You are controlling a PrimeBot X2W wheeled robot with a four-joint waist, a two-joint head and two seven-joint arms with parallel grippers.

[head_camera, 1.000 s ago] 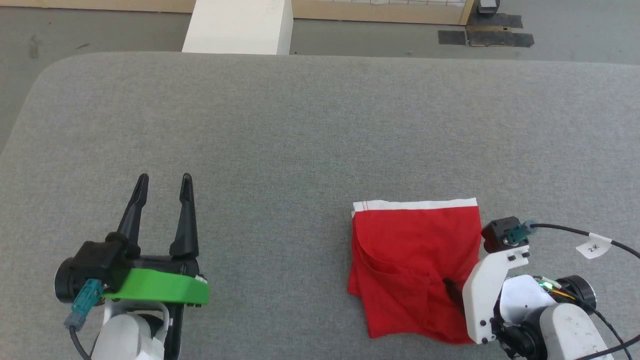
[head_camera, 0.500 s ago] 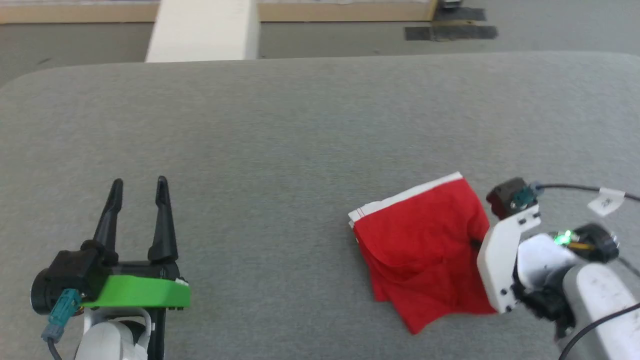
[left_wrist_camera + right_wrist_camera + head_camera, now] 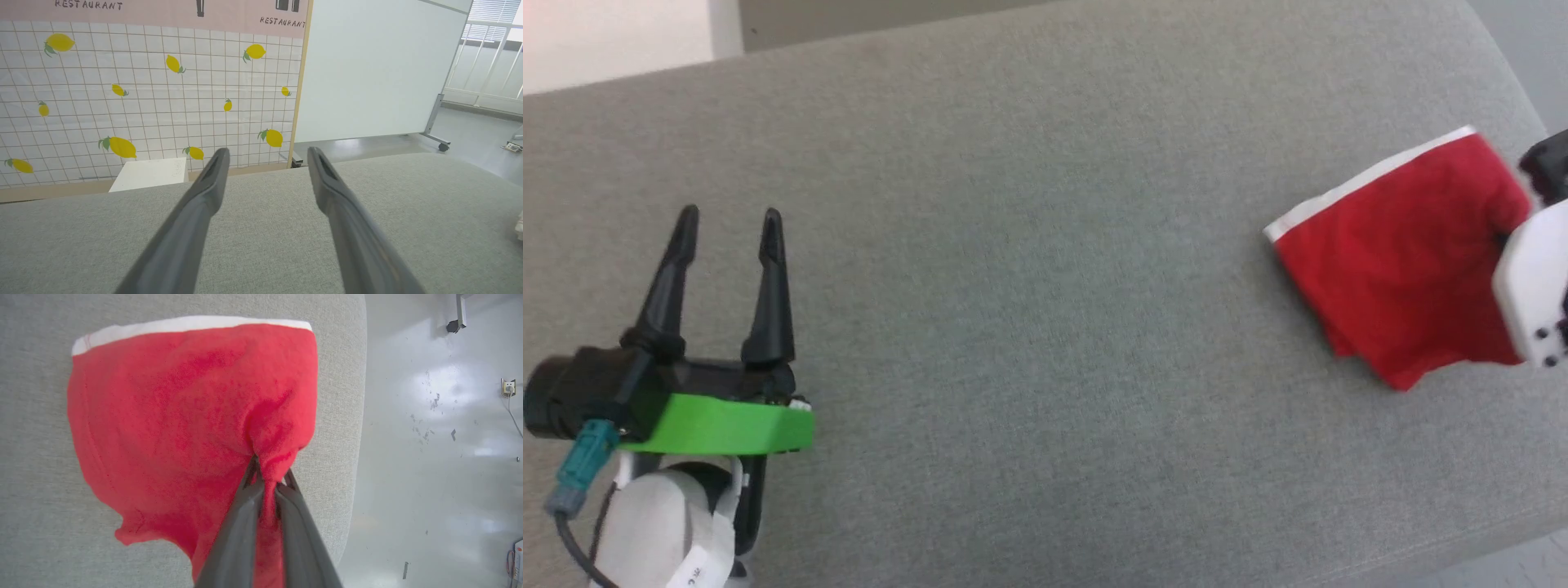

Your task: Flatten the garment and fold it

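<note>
The red garment [image 3: 1396, 261] with a white hem band hangs folded at the far right of the grey table [image 3: 1029, 269], lifted at its right side. In the right wrist view the garment [image 3: 175, 412] bunches into my right gripper [image 3: 267, 477], which is shut on a pinch of its red cloth. The right arm's white bracket [image 3: 1531, 294] sits against the garment at the frame's right edge. My left gripper [image 3: 727, 220] is open at the lower left, far from the garment, with nothing between its fingers [image 3: 204, 196].
The table's right edge [image 3: 359, 416] runs just beside the held garment, with shiny grey floor [image 3: 441, 457] beyond. A white box [image 3: 149, 173] stands past the table's far edge, before a tiled lemon-patterned wall [image 3: 143, 90] and a white board [image 3: 376, 69].
The right gripper has carried the garment toward the table's right edge, lifting its right side. The head camera has also turned, shifting the whole picture. The left gripper stays open.
</note>
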